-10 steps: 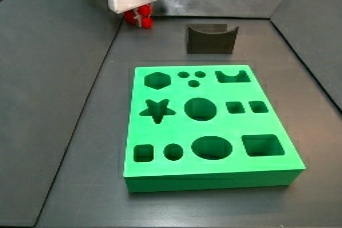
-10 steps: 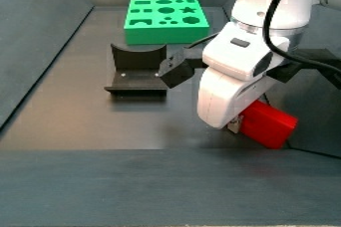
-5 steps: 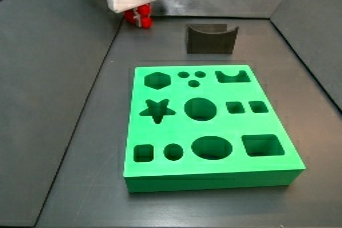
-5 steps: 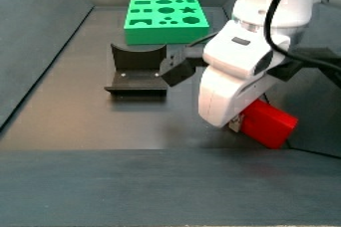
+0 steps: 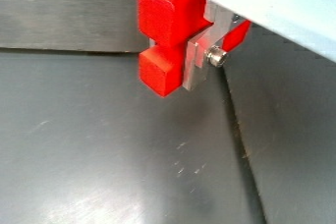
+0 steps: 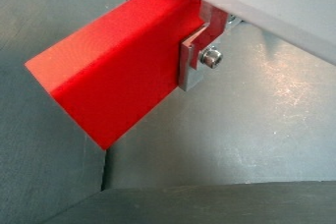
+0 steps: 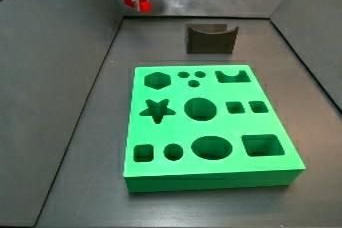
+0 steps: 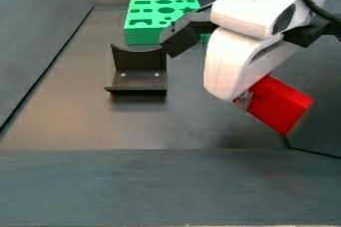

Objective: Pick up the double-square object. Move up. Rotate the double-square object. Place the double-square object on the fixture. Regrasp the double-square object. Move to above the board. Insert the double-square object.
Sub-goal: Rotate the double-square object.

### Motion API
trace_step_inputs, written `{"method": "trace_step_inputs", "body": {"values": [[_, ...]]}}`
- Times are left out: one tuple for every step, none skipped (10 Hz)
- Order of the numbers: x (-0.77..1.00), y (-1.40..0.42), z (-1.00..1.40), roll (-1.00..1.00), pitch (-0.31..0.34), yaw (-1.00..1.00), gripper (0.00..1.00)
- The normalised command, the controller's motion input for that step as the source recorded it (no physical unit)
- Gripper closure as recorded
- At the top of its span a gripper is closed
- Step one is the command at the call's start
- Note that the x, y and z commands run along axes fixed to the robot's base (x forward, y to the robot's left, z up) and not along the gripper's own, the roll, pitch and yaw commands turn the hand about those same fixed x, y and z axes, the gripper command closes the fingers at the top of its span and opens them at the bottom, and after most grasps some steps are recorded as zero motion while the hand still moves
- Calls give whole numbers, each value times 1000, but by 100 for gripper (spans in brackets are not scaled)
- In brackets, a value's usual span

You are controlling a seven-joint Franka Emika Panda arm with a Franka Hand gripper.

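My gripper [image 7: 138,2] is shut on the red double-square object [image 7: 139,0], which hangs clear above the dark floor at the far corner of the bin. In both wrist views the red piece [image 5: 168,33] [image 6: 116,71] sits clamped between the silver fingers [image 5: 199,56] [image 6: 195,53], with its stepped outline showing in only one of them. From the near side, the block [image 8: 282,104] juts out below the white gripper body [image 8: 249,100]. The dark fixture [image 7: 211,38] [image 8: 136,72] stands on the floor apart from the gripper. The green board [image 7: 210,124] [image 8: 166,17] lies flat with its cut-outs empty.
Grey bin walls [image 7: 60,32] rise close beside the gripper. A floor seam [image 5: 237,120] runs under the held piece. The white arm housing [image 8: 253,12] hides part of the floor by the fixture.
The gripper has risen with the red double-square object, which has left the floor and now hangs higher in both side views. Fixture and board are unmoved.
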Motion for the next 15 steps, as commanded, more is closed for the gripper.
{"method": "trace_step_inputs", "body": {"values": [[481,-1000,499,23,3,19,100],[439,-1000,488,29,46,33,100],[280,-815,364,75,101,40,100],[196,-666,268,96,112,39,100],[102,-369,107,139,101,39,100],[0,0,0,0,0,-1000,100],[-20,84,-3,-2,0,-1000,100],[-17,69,-3,-4,-1,-1000,100],[-12,48,-3,-5,-1,-1000,100],[-7,29,-3,-5,-1,-1000,100],[-7,28,-3,-5,-1,-1000,100],[-7,26,-4,-5,-1,-1000,100],[-6,23,-4,-6,-1,-1000,100],[-6,21,-4,-6,-1,-1000,100],[-6,20,-4,-6,-1,-1000,100]]}}
